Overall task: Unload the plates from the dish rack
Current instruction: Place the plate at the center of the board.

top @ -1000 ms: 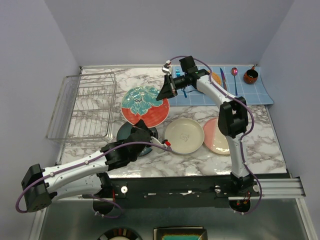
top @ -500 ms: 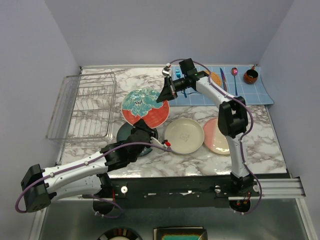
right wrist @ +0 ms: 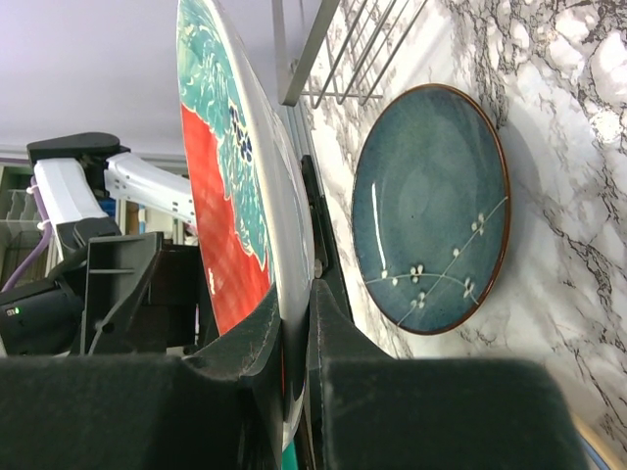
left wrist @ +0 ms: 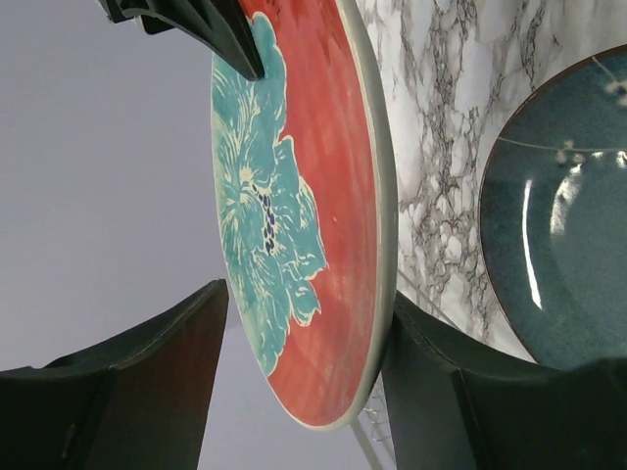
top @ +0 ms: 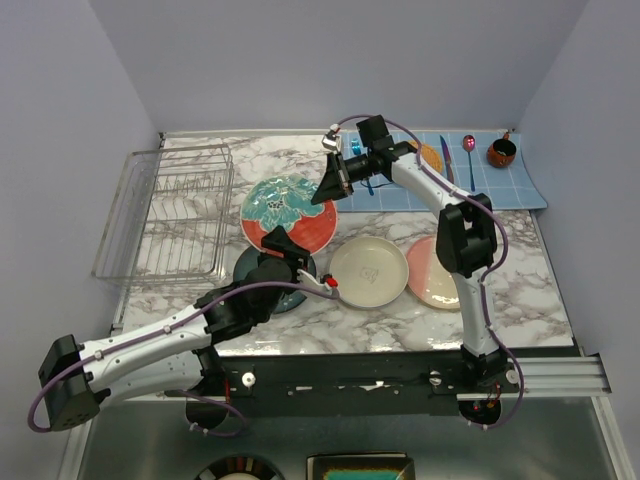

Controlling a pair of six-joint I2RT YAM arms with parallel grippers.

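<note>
The teal floral plate with red rim (top: 288, 213) hangs tilted over the marble, right of the empty wire dish rack (top: 165, 210). My right gripper (top: 330, 185) is shut on its far rim (right wrist: 294, 294). My left gripper (top: 280, 245) stands open around the near rim (left wrist: 309, 304), with one finger (left wrist: 147, 372) well off the painted face and the other finger (left wrist: 441, 382) close behind the plate. A plain cream plate (top: 368, 272) and a pink and cream plate (top: 430, 272) lie flat on the table at front right.
A dark blue plate (top: 262, 272) lies on the marble under my left wrist, also seen as the dark blue plate (right wrist: 431, 211). The blue grid mat (top: 500, 185) at the back right carries cutlery, an orange disc (top: 432, 155) and a small dark cup (top: 501, 152).
My left gripper has opened off the floral plate's near rim. The right gripper keeps its hold, and the plate has shifted slightly left.
</note>
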